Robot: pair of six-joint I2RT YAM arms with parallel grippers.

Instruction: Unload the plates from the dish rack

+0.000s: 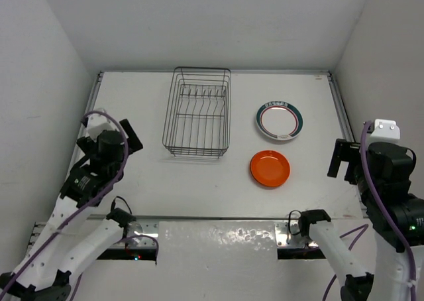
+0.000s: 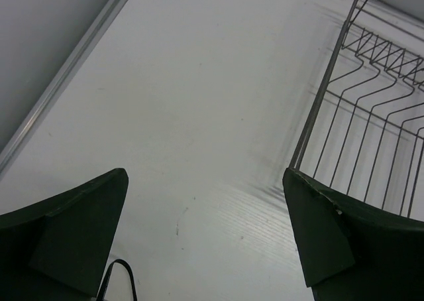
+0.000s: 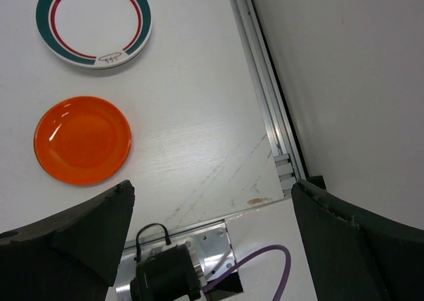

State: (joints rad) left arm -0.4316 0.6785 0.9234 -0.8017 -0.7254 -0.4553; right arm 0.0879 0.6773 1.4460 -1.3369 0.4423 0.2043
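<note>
White table (image 1: pixel 132 122), dish rack (image 2: pixel 318 102) half outside left wrist view

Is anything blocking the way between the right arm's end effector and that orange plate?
Nothing visible does. Only bare table lies between the right end effector and the orange plate; the white plate sits farther back, off that line.

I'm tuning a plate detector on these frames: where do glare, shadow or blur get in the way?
Top external: light is soft and even, with mottled glare only on the metal base plate. Right wrist: there are small highlights on the orange plate, and its rim is sharp. Left wrist: the left pincer shows as dark, soft-edged shapes at the bottom, while the dish rack wires read crisp.
</note>
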